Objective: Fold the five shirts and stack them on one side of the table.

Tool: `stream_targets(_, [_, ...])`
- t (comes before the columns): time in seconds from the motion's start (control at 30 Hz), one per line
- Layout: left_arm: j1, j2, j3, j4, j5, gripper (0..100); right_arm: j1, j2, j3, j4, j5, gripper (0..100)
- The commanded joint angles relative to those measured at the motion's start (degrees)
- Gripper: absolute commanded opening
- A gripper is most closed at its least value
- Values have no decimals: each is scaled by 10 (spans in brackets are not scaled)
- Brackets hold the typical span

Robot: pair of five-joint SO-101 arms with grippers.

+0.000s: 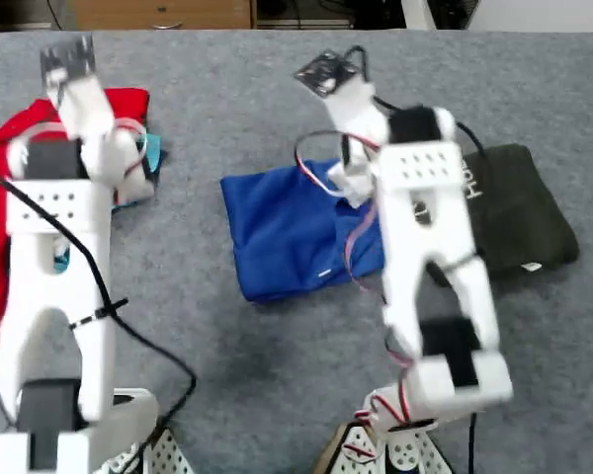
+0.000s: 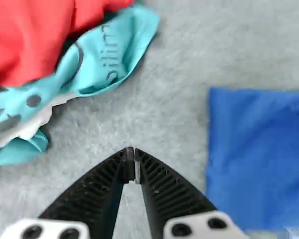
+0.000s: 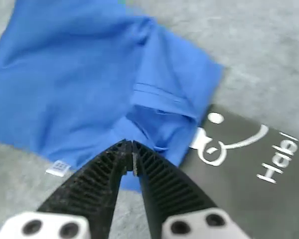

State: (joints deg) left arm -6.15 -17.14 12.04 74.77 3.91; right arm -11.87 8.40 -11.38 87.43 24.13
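Note:
A folded blue shirt [image 1: 277, 227] lies mid-table, one edge rumpled against a folded black shirt [image 1: 519, 212] with white print. My right gripper [image 3: 128, 147] is shut and holds nothing, its tips just over the blue shirt [image 3: 74, 74] near the black shirt [image 3: 249, 169]. At the far left a red shirt [image 1: 128, 104] lies heaped on a teal shirt [image 1: 154, 153]. My left gripper [image 2: 129, 154] is shut and holds nothing above bare grey table, between the teal shirt [image 2: 104, 55] under the red shirt [image 2: 35, 35] and the blue shirt [image 2: 259, 149].
The grey felt table [image 1: 227, 375] has free room at the front middle and along the back. Black cables [image 1: 138, 341] trail from the left arm near its base. Wooden furniture [image 1: 163, 12] stands behind the table's far edge.

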Motion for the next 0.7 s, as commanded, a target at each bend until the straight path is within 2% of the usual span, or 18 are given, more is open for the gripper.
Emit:
stream_targets(0.0, [-18, -30, 207, -192, 0, 18, -28, 94, -127, 78, -4, 5])
stream_targets(0.13, [-25, -23, 346, -366, 1, 18, -36, 196, -187, 124, 18, 5])
stream_targets(0.23, [-25, -15, 389, -438, 1, 18, -34, 248, -206, 129, 18, 5])
stream_targets(0.5, [-17, -9, 394, -456, 1, 18, -19, 347, -283, 105, 22, 5])
stream_targets(0.67, [-17, -9, 394, -456, 1, 18, 29, 415, -368, 82, 22, 5])
